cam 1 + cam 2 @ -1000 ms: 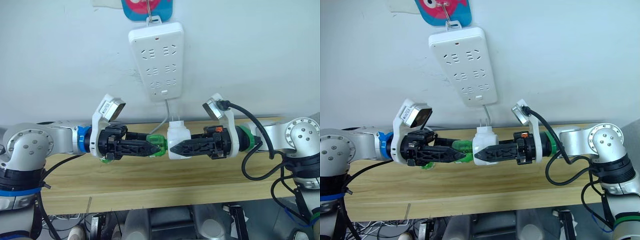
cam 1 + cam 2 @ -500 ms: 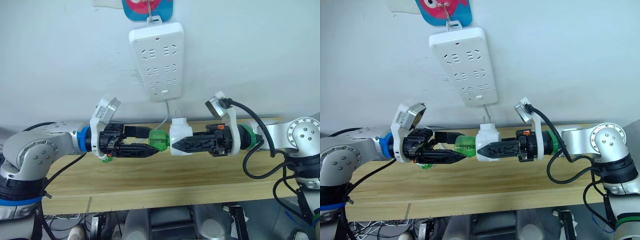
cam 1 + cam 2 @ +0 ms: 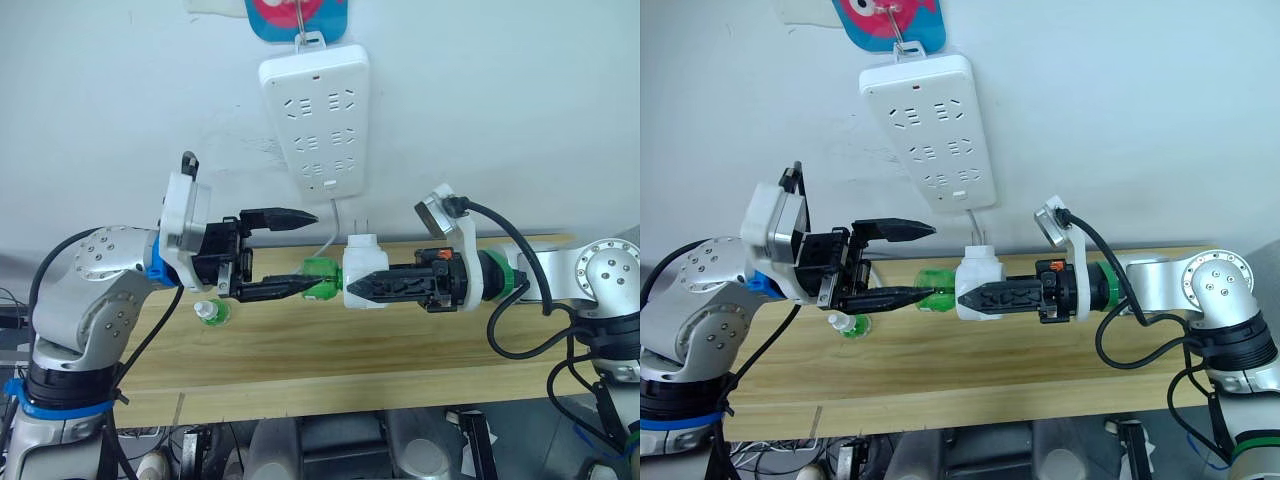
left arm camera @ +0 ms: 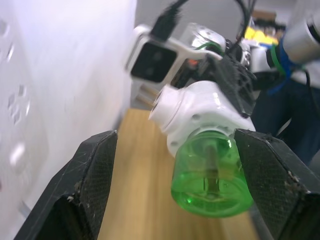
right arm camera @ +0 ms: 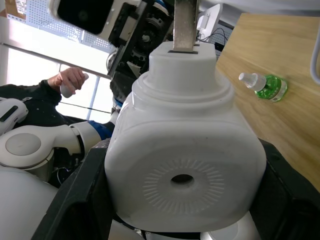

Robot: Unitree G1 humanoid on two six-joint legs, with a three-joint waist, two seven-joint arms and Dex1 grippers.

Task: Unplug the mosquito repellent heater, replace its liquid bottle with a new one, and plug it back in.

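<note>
Horizontally, the right gripper (image 3: 358, 286) reaches in from the right, its black fingers clamped on the mosquito repellent heater (image 3: 363, 268), which it holds in the air above the wooden table (image 3: 330, 350), below the power strip (image 3: 314, 122). The heater's prongs point up, and its vented dome faces the right wrist camera. A green bottle (image 3: 320, 277) sticks out of the heater's left end toward the other arm.

The left gripper (image 3: 312, 252) comes in from the left with its forearm raised and elbow bent, fingers spread wide apart: the upper finger (image 3: 281, 216) is up near the strip's lower end, and the lower finger (image 3: 280, 289) has its tip at the green bottle. Whether it touches cannot be told.

No writing can be read on the heater or the strip. There are two green bottles: the one in the heater, and a second bottle (image 3: 213, 313) with a white tip standing on the table under the left gripper. The single white strip hangs on the wall with three groups of sockets.
</note>
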